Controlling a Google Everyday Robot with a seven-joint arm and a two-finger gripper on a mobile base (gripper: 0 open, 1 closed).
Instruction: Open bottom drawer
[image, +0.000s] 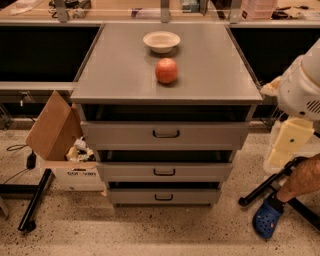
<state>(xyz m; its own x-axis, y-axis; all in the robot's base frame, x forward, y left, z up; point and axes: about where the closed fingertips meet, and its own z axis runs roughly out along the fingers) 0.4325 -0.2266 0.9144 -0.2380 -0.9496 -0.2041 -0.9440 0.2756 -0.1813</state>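
Grey cabinet top (120, 70) with apple (166, 70), bowl (161, 41); speckled floor (150, 230); hand (286, 144) far right, state unclear.

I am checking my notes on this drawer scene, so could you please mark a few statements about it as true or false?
1. An apple lies on the cabinet top, nearer the camera than the bowl. True.
2. The gripper is on the handle of the bottom drawer. False: it hangs to the picture's right of the cabinet, apart from all the drawers.
3. A cardboard box stands on the floor at the picture's right. False: it stands at the picture's left, beside the cabinet.
4. The bottom drawer has a small dark handle at its centre. True.
5. A blue shoe shows at the lower right. True.
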